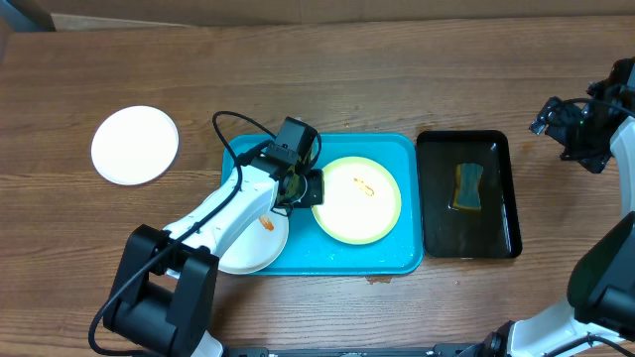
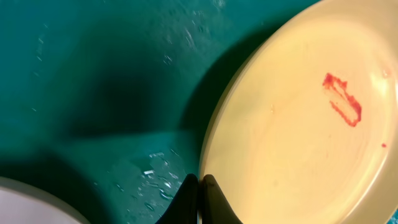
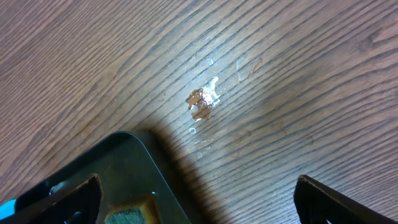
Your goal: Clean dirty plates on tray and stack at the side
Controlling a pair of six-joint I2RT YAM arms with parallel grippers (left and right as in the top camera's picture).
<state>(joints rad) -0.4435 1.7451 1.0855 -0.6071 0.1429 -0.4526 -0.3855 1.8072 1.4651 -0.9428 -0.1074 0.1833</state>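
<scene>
Closed tight, my left claw (image 2: 199,198) hangs low over the turquoise tray (image 1: 337,147), its tips right at the rim of the yellow-green plate (image 1: 357,213); whether they nip that rim I cannot tell. My right claw (image 3: 198,202) is spread wide and holds nothing, hovering over the wooden surface (image 1: 327,69) by a corner of the black tray (image 1: 496,149). The turquoise tray lies mid-surface, with the narrower black tray just beside it on the right. The yellow-green plate sits in the turquoise tray's right half. A white plate (image 1: 253,256) sits at its near-left corner, partly under my left arm (image 1: 223,213). A second white plate (image 1: 135,145) lies well apart on the surface to the left. A sponge (image 1: 467,186) rests in the black tray. Orange-red smears (image 1: 365,186) mark the yellow-green plate and the white plate on the tray. A small shiny spot (image 3: 202,99) shows on the wood below my right claw
</scene>
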